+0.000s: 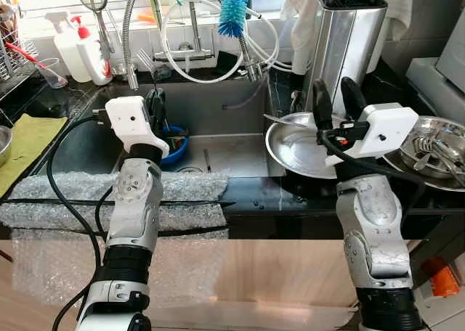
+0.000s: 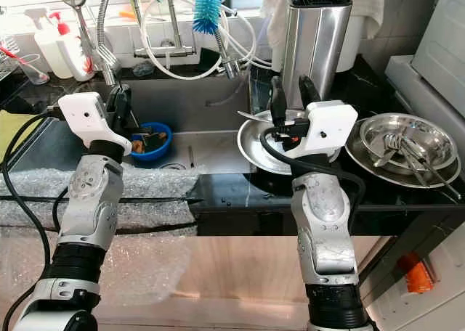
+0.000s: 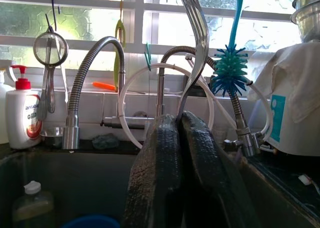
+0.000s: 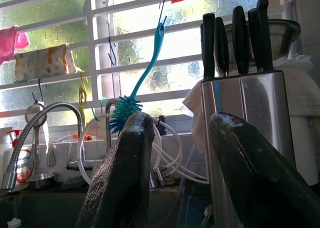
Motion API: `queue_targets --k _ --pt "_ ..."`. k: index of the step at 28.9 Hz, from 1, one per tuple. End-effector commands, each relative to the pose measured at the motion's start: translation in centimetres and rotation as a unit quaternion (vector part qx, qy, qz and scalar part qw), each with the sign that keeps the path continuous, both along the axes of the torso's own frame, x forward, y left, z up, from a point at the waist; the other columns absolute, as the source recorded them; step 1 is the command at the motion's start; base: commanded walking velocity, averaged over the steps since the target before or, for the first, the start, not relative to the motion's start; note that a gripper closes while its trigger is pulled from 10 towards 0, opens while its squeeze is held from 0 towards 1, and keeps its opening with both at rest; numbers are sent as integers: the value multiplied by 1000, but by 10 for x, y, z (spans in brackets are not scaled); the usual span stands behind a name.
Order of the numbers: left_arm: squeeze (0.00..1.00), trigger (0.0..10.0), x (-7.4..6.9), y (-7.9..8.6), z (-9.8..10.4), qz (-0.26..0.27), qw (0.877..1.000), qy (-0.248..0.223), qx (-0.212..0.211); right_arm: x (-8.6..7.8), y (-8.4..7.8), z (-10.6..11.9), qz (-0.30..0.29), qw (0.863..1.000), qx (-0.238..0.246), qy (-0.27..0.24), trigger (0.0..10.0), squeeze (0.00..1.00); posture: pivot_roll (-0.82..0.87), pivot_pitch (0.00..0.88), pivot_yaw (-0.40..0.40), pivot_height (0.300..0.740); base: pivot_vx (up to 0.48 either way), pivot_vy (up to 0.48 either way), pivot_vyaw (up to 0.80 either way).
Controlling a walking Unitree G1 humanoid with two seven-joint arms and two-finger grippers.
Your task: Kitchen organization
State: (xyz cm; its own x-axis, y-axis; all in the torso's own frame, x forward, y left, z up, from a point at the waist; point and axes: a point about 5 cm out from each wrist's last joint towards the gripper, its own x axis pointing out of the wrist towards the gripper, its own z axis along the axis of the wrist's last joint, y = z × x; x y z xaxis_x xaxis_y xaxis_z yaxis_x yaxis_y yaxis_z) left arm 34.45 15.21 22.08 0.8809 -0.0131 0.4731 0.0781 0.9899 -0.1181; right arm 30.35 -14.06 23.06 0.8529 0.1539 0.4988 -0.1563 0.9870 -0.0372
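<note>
Right gripper (image 4: 180, 173) fills the near field — its two black fingers (image 4: 122, 178) stand apart, nothing between them. Beyond them, a steel knife block (image 4: 250, 113) with several black-handled knives upright in it; a white cloth (image 4: 197, 108) is draped at its far side. A turquoise bottle brush (image 4: 135, 95) hangs bristles-down in front of the barred, patterned-glass window (image 4: 60, 48). Below it, white hose loops (image 4: 170, 158) near the tap. A flexible steel spray faucet (image 4: 35, 133) arches over the sink area. A soap pump bottle (image 4: 22, 160) stands on the counter behind the sink — partly cut off. A pale cloth (image 4: 45, 63) hangs against the window.
</note>
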Motion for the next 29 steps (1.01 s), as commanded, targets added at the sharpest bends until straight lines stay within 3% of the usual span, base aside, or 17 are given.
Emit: queue_targets --k 1,20,29 --pt "0 10000 1 3 5 7 1000 -11 1 0 2 0 1 1000 -1 -3 10000 0 -24 26 84 740 0 0 0" --pt "0 10000 1 0 3 2 1000 -9 -9 4 -2 -4 -5 1000 -2 4 10000 0 -24 24 83 740 0 0 0" --pt "0 10000 2 0 4 1 1000 -11 -12 5 -5 -4 -10 1000 0 3 10000 0 -26 16 86 740 -267 0 0"
